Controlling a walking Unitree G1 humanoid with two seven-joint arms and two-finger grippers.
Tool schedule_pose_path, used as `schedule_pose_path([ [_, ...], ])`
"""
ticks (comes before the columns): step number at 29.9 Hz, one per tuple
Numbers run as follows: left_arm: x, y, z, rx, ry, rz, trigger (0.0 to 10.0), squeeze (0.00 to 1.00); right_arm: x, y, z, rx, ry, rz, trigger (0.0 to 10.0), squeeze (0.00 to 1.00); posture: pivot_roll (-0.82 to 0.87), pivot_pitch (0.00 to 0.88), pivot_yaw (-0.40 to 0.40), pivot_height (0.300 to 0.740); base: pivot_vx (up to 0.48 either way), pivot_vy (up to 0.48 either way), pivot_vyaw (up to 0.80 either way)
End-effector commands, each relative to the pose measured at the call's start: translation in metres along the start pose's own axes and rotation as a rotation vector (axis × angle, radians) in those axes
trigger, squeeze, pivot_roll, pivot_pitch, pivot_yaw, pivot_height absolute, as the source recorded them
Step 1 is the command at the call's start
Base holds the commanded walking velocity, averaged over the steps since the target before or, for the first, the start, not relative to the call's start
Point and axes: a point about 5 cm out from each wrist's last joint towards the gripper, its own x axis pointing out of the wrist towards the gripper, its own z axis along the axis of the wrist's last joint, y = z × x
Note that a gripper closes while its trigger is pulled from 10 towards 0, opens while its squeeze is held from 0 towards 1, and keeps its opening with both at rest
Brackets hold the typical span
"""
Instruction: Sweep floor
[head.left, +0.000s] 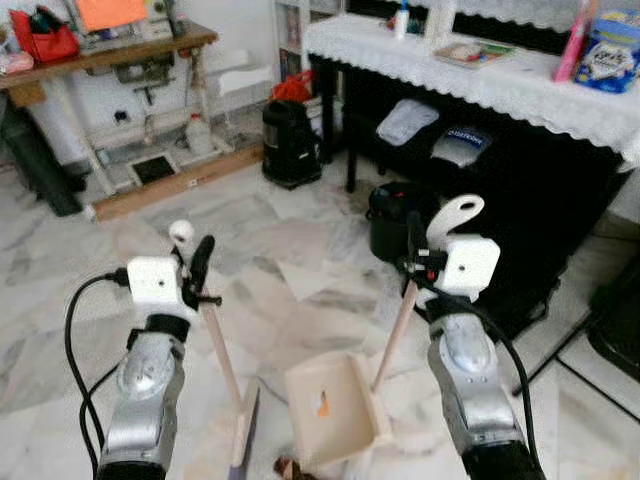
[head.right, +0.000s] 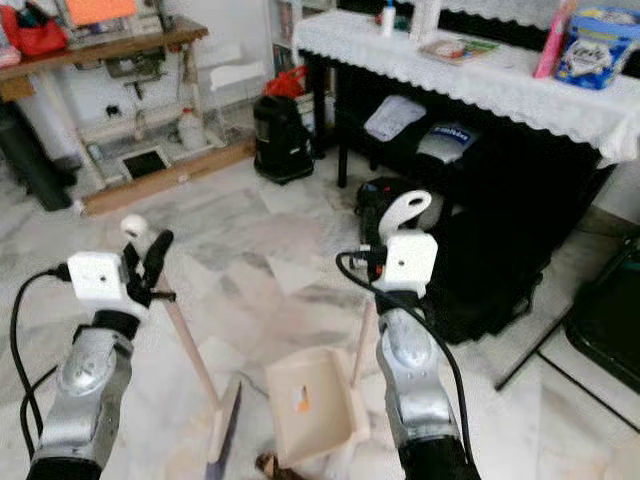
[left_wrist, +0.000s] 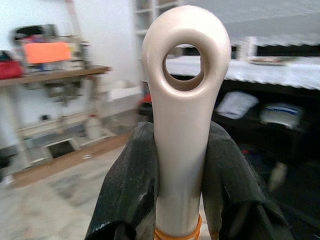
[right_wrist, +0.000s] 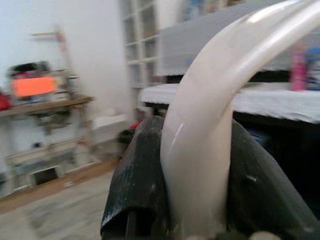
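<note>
While my left gripper (head.left: 197, 262) is clenched on the cream plastic broom handle with the hanging hole at its top (left_wrist: 184, 125), just under that hole, the stick slants down so the dark-bristled broom head (head.left: 243, 428) rests on the white marble floor (head.left: 90, 300) right beside the pan. My right gripper (head.left: 428, 262) is clamped on the curved cream handle of the dustpan (head.left: 458, 214), and I judge it is held that high so the open cream plastic dustpan tray (head.left: 338, 408) lies low on the floor with its mouth facing the broom head. One small orange scrap (head.left: 322, 406) already lies inside the tray, and a brown bit of debris (head.left: 286, 466) sits on the floor just by the tray's near edge, close to the bristles; I reckon that bit is the next thing to flick in. Ahead, a black bin (head.left: 292, 142) stands by a black table covered with a white lace cloth (head.left: 470, 72), and another dark bin (head.left: 392, 215) sits just beyond the dustpan stick, which would crowd any wide stroke to that side. A wooden workbench (head.left: 110, 55) stands well off on the left.
</note>
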Motion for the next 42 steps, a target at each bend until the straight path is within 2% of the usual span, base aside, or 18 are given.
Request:
schedule_pose_path([
  [1,0.0069,-0.0053,0.0073,-0.006,-0.032,-0.028,10.0,0.0,0.0046,-0.0029,0.0085,-0.004,-0.041,-0.012,10.0,0.0,0.03,0.0,0.052,0.74,0.0,0.0,-0.78],
  [23,0.0095,-0.0086,0.0088,-0.027,-0.042,-0.032,10.0,0.0,0.0082,-0.0034,0.0105,-0.021,-0.052,0.002,10.0,0.0,0.04,0.0,0.04,0.74,0.0,0.0,-0.76],
  [30,0.0103,-0.0095,0.0085,-0.028,-0.045,-0.038,10.0,0.0,0.0102,0.0,0.015,-0.039,-0.084,0.015,10.0,0.0,0.04,0.0,0.035,0.74,0.0,0.441,-0.1],
  [33,0.0102,-0.0097,0.0084,-0.028,-0.046,-0.04,10.0,0.0,0.012,-0.0002,0.0144,-0.008,-0.069,0.003,10.0,0.0,0.04,0.0,0.035,0.74,0.0,0.48,0.0],
  [36,0.0103,-0.01,0.0088,-0.031,-0.052,-0.04,10.0,0.0,0.0122,-0.0004,0.013,0.007,-0.062,0.009,10.0,0.0,0.04,0.0,0.032,0.74,0.0,0.48,-0.79],
  [42,0.0106,-0.0107,0.0099,-0.026,-0.063,-0.052,10.0,0.0,0.0124,-0.0002,0.0139,-0.013,-0.073,0.014,10.0,0.0,0.04,0.0,0.03,0.74,0.0,0.0,-0.78],
])
